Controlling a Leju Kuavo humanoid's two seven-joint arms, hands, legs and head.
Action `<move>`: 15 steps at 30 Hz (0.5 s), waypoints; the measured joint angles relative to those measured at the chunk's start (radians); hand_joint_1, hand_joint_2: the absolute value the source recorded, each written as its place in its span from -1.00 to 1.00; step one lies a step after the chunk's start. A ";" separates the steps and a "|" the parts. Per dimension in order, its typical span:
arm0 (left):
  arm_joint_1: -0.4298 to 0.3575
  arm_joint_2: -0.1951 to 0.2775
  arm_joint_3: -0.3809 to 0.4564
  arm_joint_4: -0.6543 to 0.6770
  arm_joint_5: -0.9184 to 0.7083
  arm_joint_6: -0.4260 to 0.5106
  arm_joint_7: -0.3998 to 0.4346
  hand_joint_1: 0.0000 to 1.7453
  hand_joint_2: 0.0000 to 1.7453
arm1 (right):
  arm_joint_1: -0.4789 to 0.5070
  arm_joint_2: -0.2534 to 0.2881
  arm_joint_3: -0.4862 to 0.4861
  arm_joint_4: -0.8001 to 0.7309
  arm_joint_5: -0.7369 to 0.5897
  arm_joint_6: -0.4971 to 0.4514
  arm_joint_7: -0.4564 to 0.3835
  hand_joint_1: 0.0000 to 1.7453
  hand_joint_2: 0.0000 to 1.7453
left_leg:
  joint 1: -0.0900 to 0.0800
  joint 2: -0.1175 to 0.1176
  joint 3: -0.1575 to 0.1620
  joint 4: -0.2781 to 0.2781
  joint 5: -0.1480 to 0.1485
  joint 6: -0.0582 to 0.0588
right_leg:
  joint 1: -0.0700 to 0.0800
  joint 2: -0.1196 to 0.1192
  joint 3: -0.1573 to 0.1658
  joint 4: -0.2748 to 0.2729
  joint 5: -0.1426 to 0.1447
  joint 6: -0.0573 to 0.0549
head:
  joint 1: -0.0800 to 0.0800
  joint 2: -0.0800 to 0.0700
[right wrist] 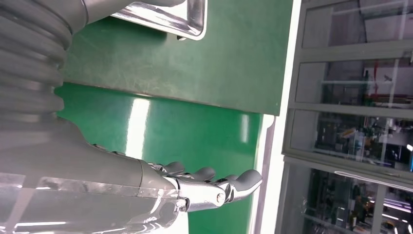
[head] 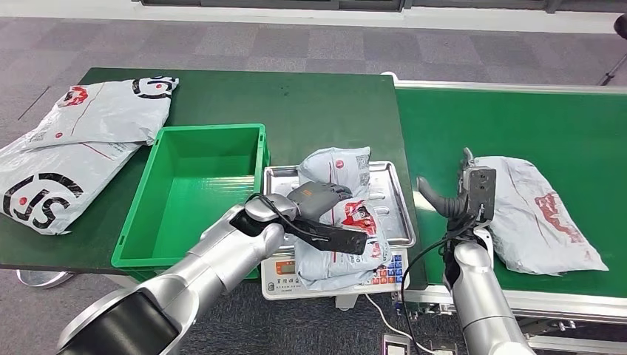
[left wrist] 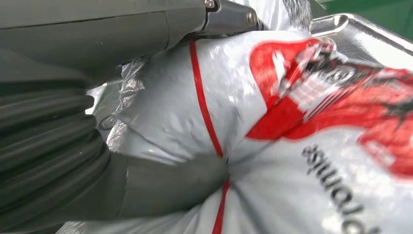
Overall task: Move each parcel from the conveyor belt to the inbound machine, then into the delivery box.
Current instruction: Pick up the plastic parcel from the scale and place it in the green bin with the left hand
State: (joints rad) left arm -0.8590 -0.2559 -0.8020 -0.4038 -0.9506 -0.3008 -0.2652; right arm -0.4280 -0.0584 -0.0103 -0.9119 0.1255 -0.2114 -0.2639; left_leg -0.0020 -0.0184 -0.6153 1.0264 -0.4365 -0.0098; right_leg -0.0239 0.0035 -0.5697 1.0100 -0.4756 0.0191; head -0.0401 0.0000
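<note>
Floor: grey carpet tiles lie behind the dark green counter (head: 310, 96) and the bright green conveyor belt (head: 517, 126), which stands just beside the counter on the right.
Scale: the inbound machine (head: 336, 277) has a steel tray (head: 392, 194) on top and a keypad at the front; it stands at the near edge of the counter, touching the delivery box on its left.
Parcel on the scale: a grey parcel (head: 347, 222) with red print lies on the tray, and its near end hangs over the keypad.
Left hand: the left hand (head: 325, 222) rests on this parcel; in the left wrist view its fingers (left wrist: 170, 187) press into the wrinkled bag, so it holds the parcel.
Right hand: the right hand (head: 462, 196) stands over the belt with fingers apart and holds nothing, just beside a second parcel (head: 540, 214) on the belt.
Delivery box: the green delivery box (head: 244, 132) has nothing visible inside.
Other bags: two grey bags (head: 74, 148) lie at the far left of the counter, one over the edge.
Open room: bare counter lies behind the box and the tray.
Writing: the left wrist view shows black letters on the parcel, too blurred to read surely; one left bag shows big black "JS"-like marks.
</note>
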 joint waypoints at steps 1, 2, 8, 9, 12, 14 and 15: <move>-0.002 0.000 -0.004 0.002 0.001 0.001 -0.001 1.00 1.00 | -0.002 0.000 0.000 0.005 0.000 0.001 -0.002 -1.00 1.00 | 0.000 0.000 0.000 0.000 0.000 0.000 | 0.000 0.000 0.000 0.000 0.000 0.000 | 0.000 0.000; -0.004 0.001 -0.006 0.004 0.002 0.002 -0.002 1.00 1.00 | -0.004 0.000 0.000 0.009 0.000 0.002 -0.003 -1.00 1.00 | 0.000 0.000 0.000 0.000 0.000 0.000 | 0.000 0.000 0.000 0.000 0.000 0.000 | 0.000 0.000; -0.011 0.002 -0.017 0.009 0.024 0.051 -0.015 1.00 1.00 | -0.009 -0.001 -0.003 0.025 -0.010 0.005 -0.006 -1.00 1.00 | 0.000 0.000 0.001 0.000 0.000 0.000 | 0.000 0.000 0.000 0.000 0.000 0.000 | 0.000 0.000; -0.011 0.003 -0.017 0.009 0.036 0.068 -0.024 1.00 1.00 | -0.008 -0.002 -0.004 0.025 -0.015 0.006 -0.006 -1.00 1.00 | 0.000 0.000 0.000 0.000 0.000 0.000 | 0.000 0.000 0.000 0.000 0.000 0.000 | 0.000 0.000; -0.013 0.004 -0.013 -0.004 0.081 0.109 -0.054 1.00 1.00 | 0.001 -0.010 -0.008 0.024 -0.030 0.012 -0.006 -1.00 1.00 | 0.000 0.000 0.000 0.000 0.000 0.000 | 0.000 0.000 -0.001 0.000 0.000 0.000 | 0.000 0.000; -0.014 0.004 -0.005 -0.029 0.111 0.132 -0.068 1.00 1.00 | 0.011 -0.016 -0.011 0.019 -0.040 0.016 -0.006 -1.00 1.00 | 0.000 0.000 -0.001 0.000 0.000 0.000 | 0.000 0.000 -0.002 0.000 0.000 0.000 | 0.000 0.000; -0.014 0.005 0.001 -0.048 0.127 0.143 -0.072 1.00 1.00 | 0.019 -0.019 -0.013 0.013 -0.046 0.019 -0.006 -1.00 1.00 | 0.000 0.000 -0.001 0.000 0.000 0.000 | 0.000 0.000 -0.002 0.000 0.000 0.000 | 0.000 0.000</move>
State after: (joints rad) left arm -0.8731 -0.2510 -0.8014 -0.4516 -0.8237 -0.1577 -0.3371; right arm -0.4094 -0.0778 -0.0235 -0.8992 0.0799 -0.1928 -0.2704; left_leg -0.0021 -0.0183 -0.6162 1.0268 -0.4361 -0.0095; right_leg -0.0240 0.0039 -0.5717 1.0101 -0.4755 0.0191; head -0.0401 0.0000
